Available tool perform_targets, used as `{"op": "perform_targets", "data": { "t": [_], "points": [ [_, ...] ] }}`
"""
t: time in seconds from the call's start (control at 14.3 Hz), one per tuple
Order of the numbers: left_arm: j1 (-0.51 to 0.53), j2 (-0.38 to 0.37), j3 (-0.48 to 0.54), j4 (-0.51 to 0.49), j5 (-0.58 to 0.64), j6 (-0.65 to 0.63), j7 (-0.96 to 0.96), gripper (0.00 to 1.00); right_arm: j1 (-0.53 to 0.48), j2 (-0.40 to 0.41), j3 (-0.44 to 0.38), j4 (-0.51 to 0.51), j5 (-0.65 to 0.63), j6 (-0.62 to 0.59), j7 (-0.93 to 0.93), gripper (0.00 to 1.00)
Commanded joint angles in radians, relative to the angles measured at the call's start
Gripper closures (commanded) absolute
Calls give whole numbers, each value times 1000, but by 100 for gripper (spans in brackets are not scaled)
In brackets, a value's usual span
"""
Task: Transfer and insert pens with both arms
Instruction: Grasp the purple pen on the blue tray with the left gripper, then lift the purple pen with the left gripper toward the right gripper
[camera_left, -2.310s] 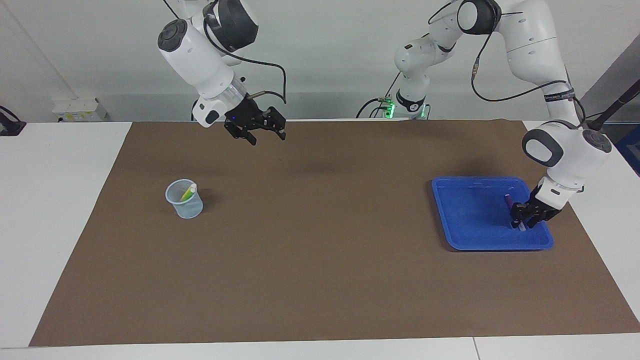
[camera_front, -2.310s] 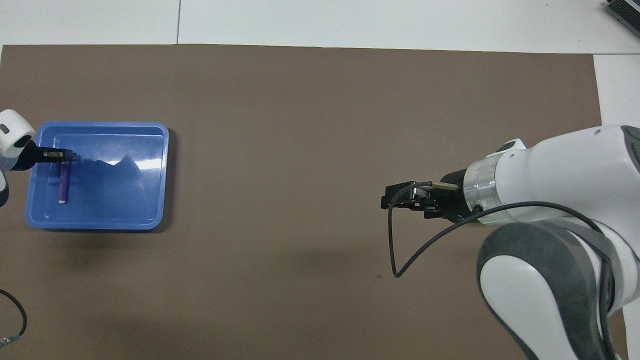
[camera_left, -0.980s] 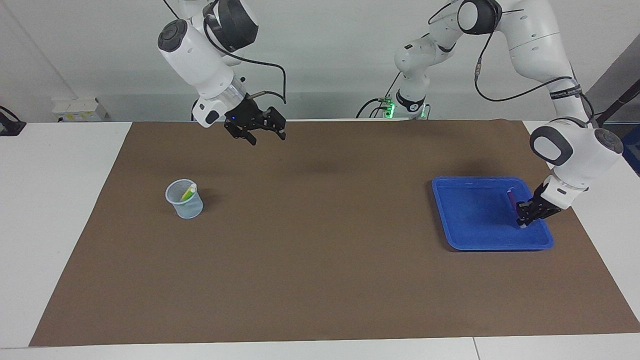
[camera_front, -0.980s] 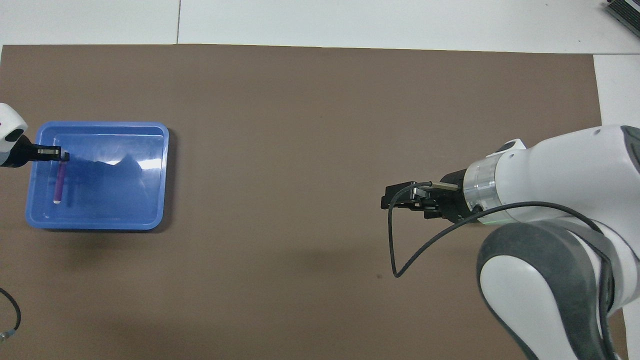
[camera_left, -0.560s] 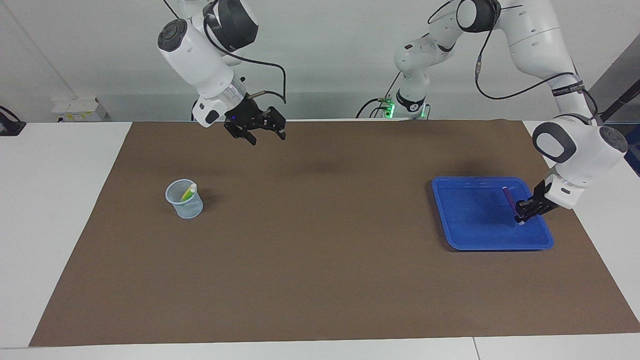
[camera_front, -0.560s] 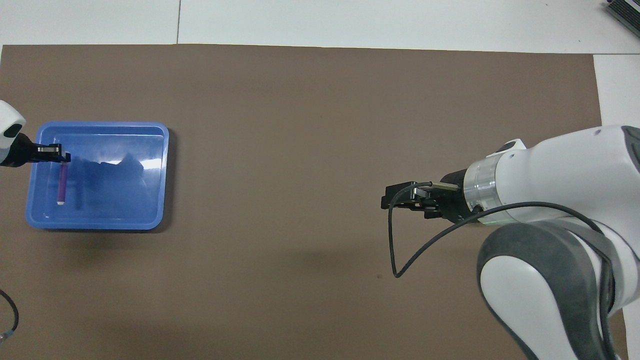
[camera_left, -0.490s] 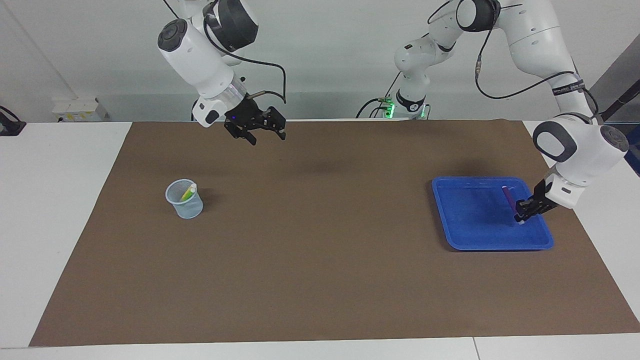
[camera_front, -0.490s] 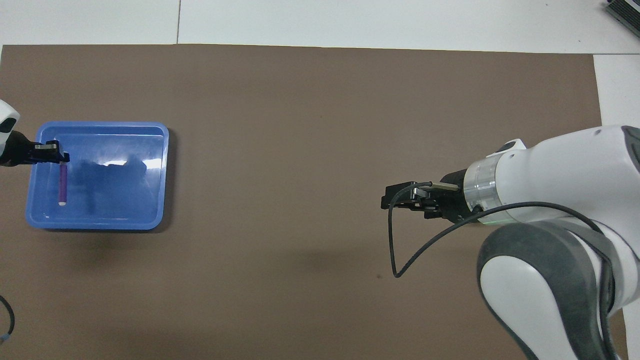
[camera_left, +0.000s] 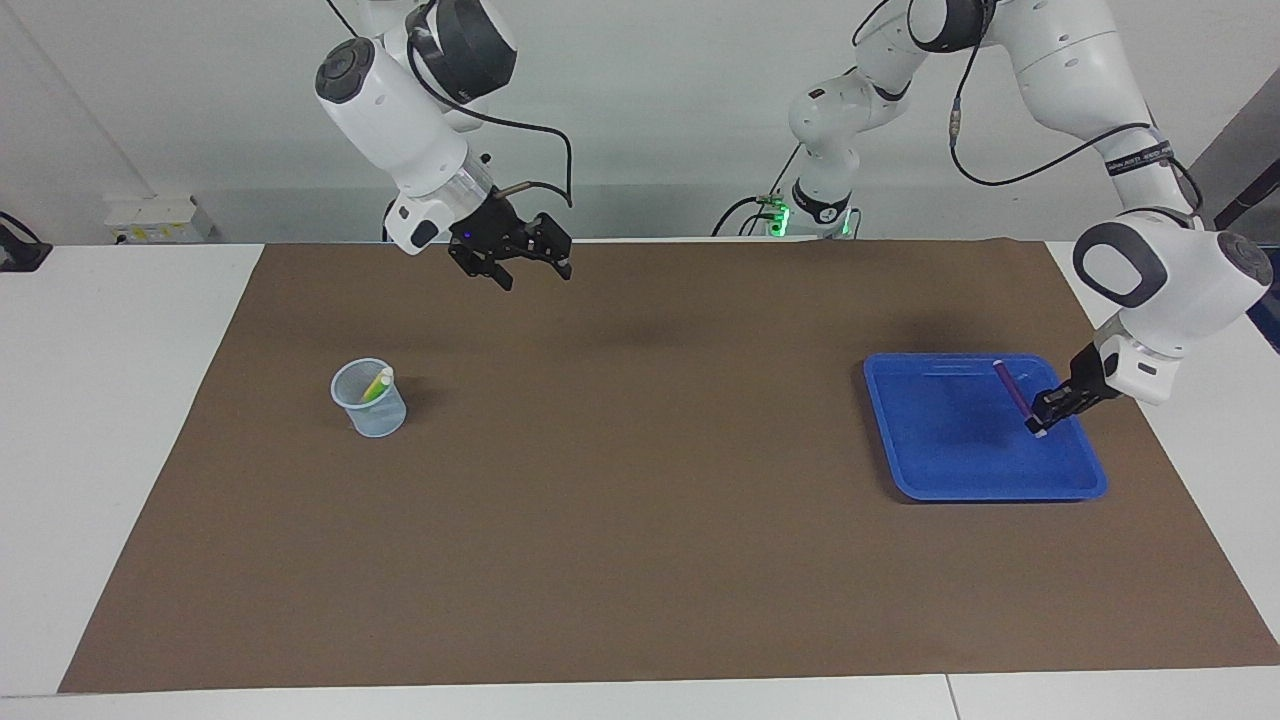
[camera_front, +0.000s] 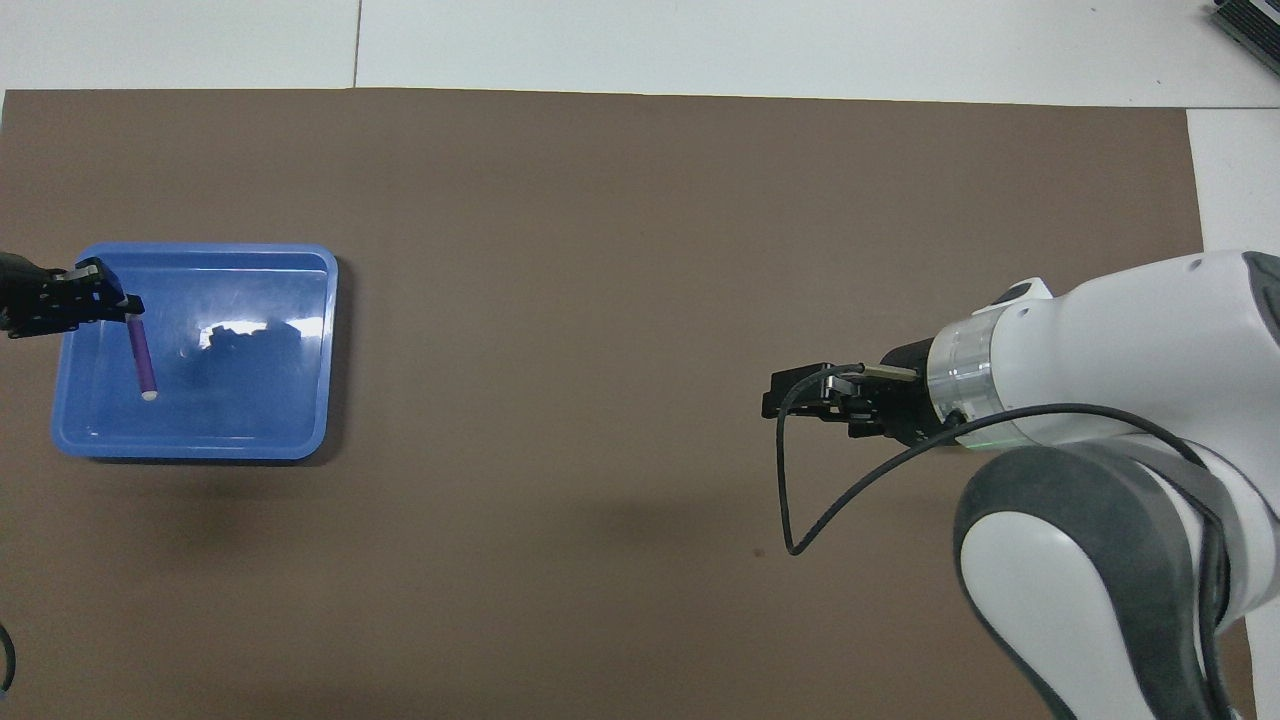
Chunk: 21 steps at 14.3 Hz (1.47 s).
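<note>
My left gripper (camera_left: 1040, 412) is shut on one end of the purple pen (camera_left: 1012, 390) and holds it slanted a little above the blue tray (camera_left: 980, 492). From overhead, the left gripper (camera_front: 118, 300) is over the tray's (camera_front: 200, 452) edge and the purple pen (camera_front: 142, 358) points toward the robots. A pale blue mesh cup (camera_left: 370, 400) toward the right arm's end holds the yellow pen (camera_left: 378, 383) and a green pen beside it. My right gripper (camera_left: 537, 277) hangs open and holds nothing over the mat, nearer to the robots than the cup; overhead, the right gripper (camera_front: 772, 393) shows and the arm hides the cup.
A brown mat (camera_left: 640, 500) covers most of the white table (camera_left: 100, 400). A black cable (camera_front: 790, 480) loops down from the right wrist. A grey item (camera_front: 1250, 20) lies at the table's corner.
My left gripper has risen with the purple pen, lifting it off the tray floor and tilting it. The right arm has stayed still.
</note>
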<state>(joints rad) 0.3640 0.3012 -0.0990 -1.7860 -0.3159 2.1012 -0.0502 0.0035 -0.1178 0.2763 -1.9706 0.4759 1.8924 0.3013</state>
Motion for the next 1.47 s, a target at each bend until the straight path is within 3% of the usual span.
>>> {"op": "perform_targets", "data": {
  "t": [0.0, 0.21, 0.56, 1.12, 1.4],
  "points": [
    [-8, -45, 8, -23, -70, -20, -133, 100, -4, -25, 3, -28, 26, 24, 10, 0],
    [-10, -68, 8, -36, -113, -16, -299, 100, -4, -25, 3, -28, 26, 24, 10, 0],
    [-10, -135, 8, -105, -282, -15, -447, 100, -4, -26, 3, -28, 26, 24, 10, 0],
    [-111, -322, 7, -318, -400, 40, -571, 100, -4, -26, 3, -28, 26, 22, 10, 0],
    [-195, -424, 7, -464, -492, 152, -644, 100, 21, -23, 3, -27, 72, 57, 68, 0]
  ]
}}
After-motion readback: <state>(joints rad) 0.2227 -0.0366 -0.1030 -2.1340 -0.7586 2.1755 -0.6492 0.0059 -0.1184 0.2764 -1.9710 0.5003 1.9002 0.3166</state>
